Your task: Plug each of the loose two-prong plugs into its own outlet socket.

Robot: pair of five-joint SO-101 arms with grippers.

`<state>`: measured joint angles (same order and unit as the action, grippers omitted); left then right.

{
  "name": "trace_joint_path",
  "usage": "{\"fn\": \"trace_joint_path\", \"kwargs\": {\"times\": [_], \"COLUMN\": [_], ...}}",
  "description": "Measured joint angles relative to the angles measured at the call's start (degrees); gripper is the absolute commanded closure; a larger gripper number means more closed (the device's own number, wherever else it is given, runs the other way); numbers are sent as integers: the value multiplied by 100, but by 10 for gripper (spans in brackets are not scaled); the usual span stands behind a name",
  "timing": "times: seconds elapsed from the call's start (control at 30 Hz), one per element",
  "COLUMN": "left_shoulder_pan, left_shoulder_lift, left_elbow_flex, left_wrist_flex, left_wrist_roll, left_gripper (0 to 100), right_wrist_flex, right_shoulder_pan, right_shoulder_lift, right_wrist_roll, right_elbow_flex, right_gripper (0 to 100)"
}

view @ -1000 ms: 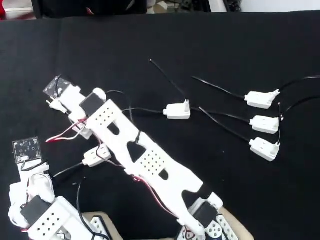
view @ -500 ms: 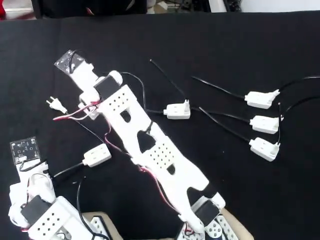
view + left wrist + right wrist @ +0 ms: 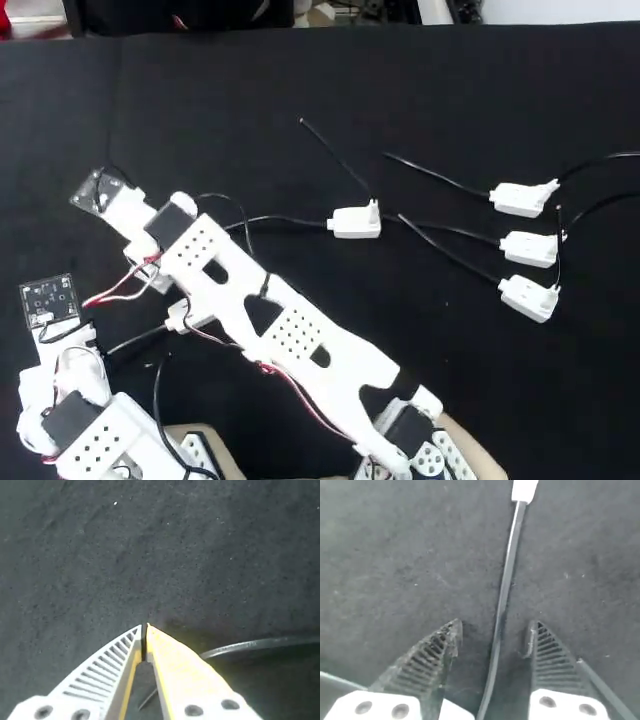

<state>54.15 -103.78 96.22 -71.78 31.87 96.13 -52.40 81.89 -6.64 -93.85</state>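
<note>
3 white sockets rt side, 4th socket centre.

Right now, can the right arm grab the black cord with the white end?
Probably yes. The right gripper is open, with one finger on each side of the cord. It may only need to close, if it is low enough.
</note>
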Motion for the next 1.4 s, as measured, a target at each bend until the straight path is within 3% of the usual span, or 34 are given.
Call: {"fn": "trace_joint_path", "kwargs": {"times": [0.1, 0.43, 0.9, 1.1, 1.4], "left_shoulder_pan": [0, 0, 0, 0, 0], "left_shoulder_lift": [0, 0, 0, 0, 0], "left_elbow_flex": [0, 0, 0, 0, 0], "left_wrist_flex": [0, 0, 0, 0, 0], "left_wrist_roll": [0, 0, 0, 0, 0], "left_gripper": [959, 959, 959, 959, 959], "right_wrist_flex": [-26, 220, 299, 299, 299], "right_shoulder_pan": [26, 79, 1354, 1802, 2119], "right_shoulder_lift": [70, -185, -2084, -3051, -5688], "right_wrist_roll": [-44, -53, -413, -440, -1116], "right_elbow_flex": [-44, -70, 44, 1521, 5433], "right_gripper": [991, 986, 986, 986, 986]}}
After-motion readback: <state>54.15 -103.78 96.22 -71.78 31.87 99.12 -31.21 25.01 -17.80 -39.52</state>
